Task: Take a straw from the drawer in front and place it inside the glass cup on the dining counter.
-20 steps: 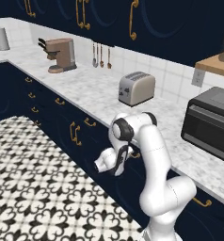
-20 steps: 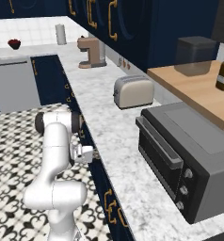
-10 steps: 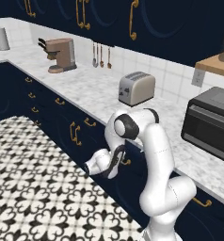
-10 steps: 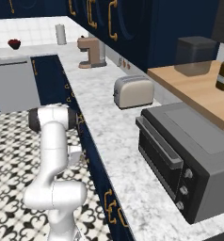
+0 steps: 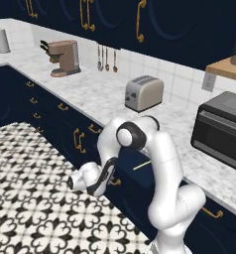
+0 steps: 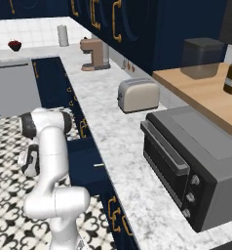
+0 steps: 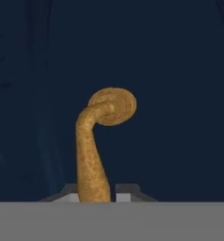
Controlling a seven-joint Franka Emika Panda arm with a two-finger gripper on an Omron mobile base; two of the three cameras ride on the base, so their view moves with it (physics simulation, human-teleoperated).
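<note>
The navy drawer stands pulled out from under the marble worktop, its dark inside showing. The thin pale-yellow straw lies in it, also seen as a short pale line, the straw, in the right base view. My gripper is low in front of the drawer. In the hand view the curved brass handle runs down between the two fingertips of the gripper, which is shut on it. The glass cup and the dining counter are out of view.
On the marble worktop above the drawer stand a toaster, a black microwave and a coffee machine. Navy cabinet fronts with brass handles line the left. The patterned floor behind the hand is free.
The hand has drawn back from the cabinets toward the floor with the brass handle in its grip. The drawer has slid out and the straw now shows inside.
</note>
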